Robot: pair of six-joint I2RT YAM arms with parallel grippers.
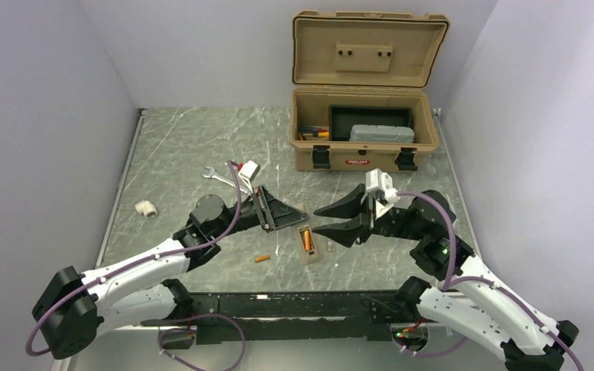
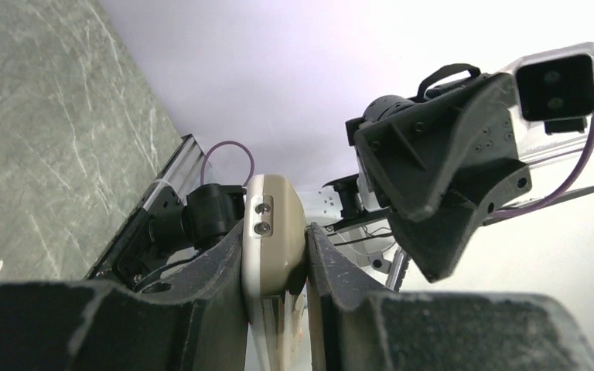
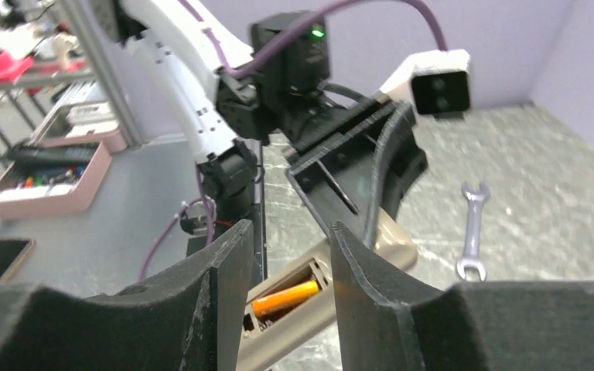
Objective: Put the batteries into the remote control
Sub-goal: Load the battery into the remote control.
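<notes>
The remote control (image 1: 308,246) is held, back up, above the table, its battery bay open with one orange battery (image 1: 307,239) inside. The other battery (image 1: 261,258) lies loose on the table to its left. My left gripper (image 1: 300,219) is shut on the remote's far end, which shows tan between the fingers in the left wrist view (image 2: 274,239). My right gripper (image 1: 317,220) is open and empty just right of the remote. In the right wrist view the gripper (image 3: 290,232) frames the remote (image 3: 332,297) and its loaded battery (image 3: 285,298).
An open tan toolbox (image 1: 363,151) stands at the back right. A silver wrench (image 1: 218,177) and a white plastic fitting (image 1: 146,208) lie at the left. A small clear piece (image 1: 331,247) lies right of the remote. The wrench shows in the right wrist view (image 3: 473,232).
</notes>
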